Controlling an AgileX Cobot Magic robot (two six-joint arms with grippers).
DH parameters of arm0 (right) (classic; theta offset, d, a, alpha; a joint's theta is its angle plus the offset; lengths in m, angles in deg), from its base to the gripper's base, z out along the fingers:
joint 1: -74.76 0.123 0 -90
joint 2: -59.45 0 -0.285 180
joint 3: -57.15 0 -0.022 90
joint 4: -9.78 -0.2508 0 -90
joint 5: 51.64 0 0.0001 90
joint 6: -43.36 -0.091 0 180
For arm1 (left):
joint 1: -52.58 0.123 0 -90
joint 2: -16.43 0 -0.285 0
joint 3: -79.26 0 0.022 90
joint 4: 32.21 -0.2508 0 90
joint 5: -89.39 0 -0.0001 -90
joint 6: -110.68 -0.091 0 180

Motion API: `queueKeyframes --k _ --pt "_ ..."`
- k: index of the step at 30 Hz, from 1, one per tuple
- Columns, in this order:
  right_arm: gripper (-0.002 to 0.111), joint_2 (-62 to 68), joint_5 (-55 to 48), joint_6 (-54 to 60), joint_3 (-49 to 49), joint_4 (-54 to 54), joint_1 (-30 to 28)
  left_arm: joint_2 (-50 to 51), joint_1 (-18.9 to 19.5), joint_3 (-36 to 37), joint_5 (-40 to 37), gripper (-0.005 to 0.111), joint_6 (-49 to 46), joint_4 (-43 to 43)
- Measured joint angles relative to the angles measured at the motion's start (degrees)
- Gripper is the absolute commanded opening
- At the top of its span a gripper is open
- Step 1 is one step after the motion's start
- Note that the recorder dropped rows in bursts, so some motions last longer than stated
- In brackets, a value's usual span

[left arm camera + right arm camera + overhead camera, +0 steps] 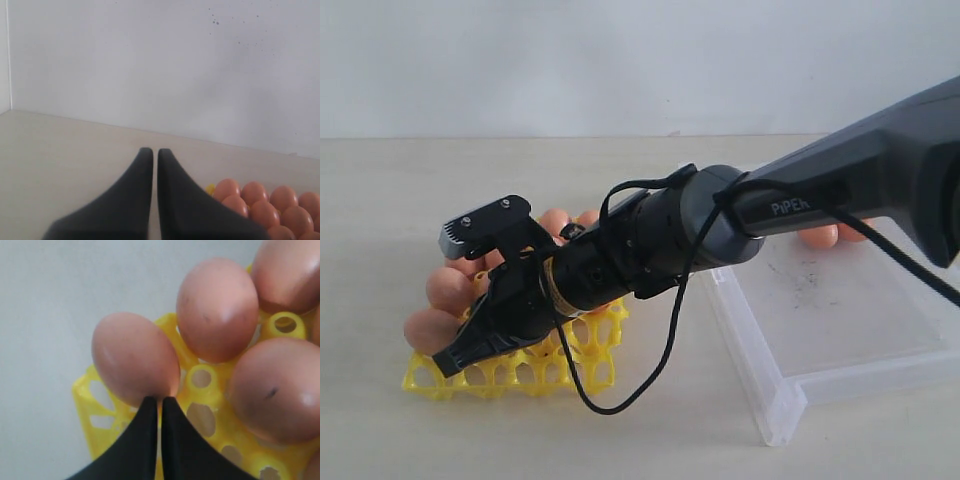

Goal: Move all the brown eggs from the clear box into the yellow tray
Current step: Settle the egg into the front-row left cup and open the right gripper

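The yellow tray (535,375) lies at the left of the table with several brown eggs (450,288) seated in its far cups. My right gripper (448,365) reaches across to the tray's front left corner. In the right wrist view its fingers (161,399) are shut with nothing between them, and their tips rest right against the corner egg (132,355) over the tray lattice (87,395). The clear box (770,390) sits at the right, with two eggs (817,237) showing at its far side behind the arm. My left gripper (155,150) is shut and empty above bare table, away from the eggs (255,200).
The right arm (800,205) and its looping black cable (665,350) hang over the box's far left corner and the tray's right side. A pale wall (620,60) stands behind the table. Several front tray cups (570,370) hold nothing.
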Motion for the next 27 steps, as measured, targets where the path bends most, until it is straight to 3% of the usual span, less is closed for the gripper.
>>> queueKeyframes --k 27 --pt "0.000 0.00 -0.53 1.07 0.00 -1.26 0.00 0.00 0.00 0.00 0.00 0.004 0.00 0.00"
